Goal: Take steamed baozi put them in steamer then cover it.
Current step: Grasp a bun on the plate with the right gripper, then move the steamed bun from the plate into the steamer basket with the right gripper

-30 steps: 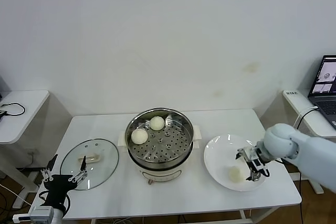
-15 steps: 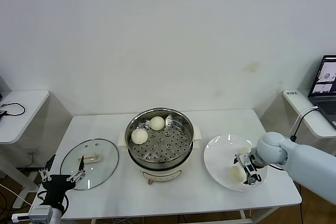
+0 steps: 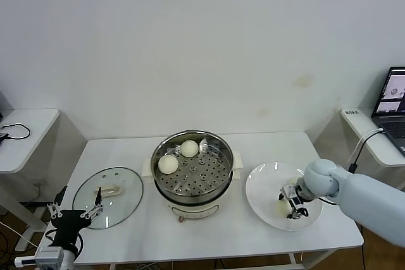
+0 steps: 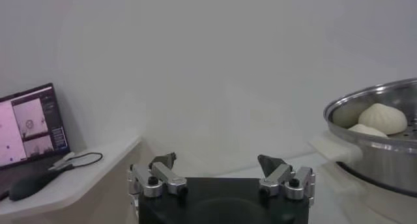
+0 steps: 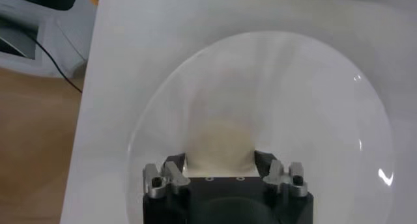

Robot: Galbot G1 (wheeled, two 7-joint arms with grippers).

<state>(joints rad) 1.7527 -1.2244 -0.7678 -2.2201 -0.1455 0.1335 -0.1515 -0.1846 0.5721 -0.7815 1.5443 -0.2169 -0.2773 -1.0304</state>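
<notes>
Right gripper straddling a bun on the plate

The right gripper [image 3: 292, 206] is hanging over the white plate [image 3: 262, 178] at lower right of the desk [image 3: 209, 235], jaws open to either side of one baozi [image 5: 220, 144], which is sitting directly between and just ahead of them. The right wrist view and the head view are showing this straddle; the head view is showing two baozi in the steamer [image 3: 192, 184] at centre, the cover [image 3: 109, 196] lying at lower left, and the left gripper [image 3: 77, 214], open, idling beside it.

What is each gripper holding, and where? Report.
Left gripper: nothing. Right gripper straddles a baozi on the plate, at its sides; grip cannot be told.
</notes>
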